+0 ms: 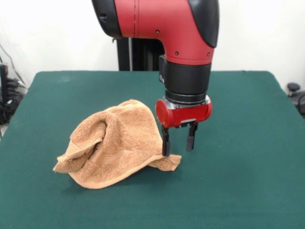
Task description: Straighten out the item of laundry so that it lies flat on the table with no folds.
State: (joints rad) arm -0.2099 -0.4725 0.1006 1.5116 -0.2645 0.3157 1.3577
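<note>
The orange-tan towel point(114, 145) sits crumpled in a raised heap on the green counter point(238, 181), left of centre toward 8 o'clock; folds run across its top and a thin corner trails out at 3 o'clock. The red and black arm point(186, 57) comes down from 12 o'clock; its claw point(177, 142) hangs at the towel's 3 o'clock edge, released, its 2 dark fingers point(190, 139) apart; the left one touches or overlaps the cloth, the other stands clear of it.
</note>
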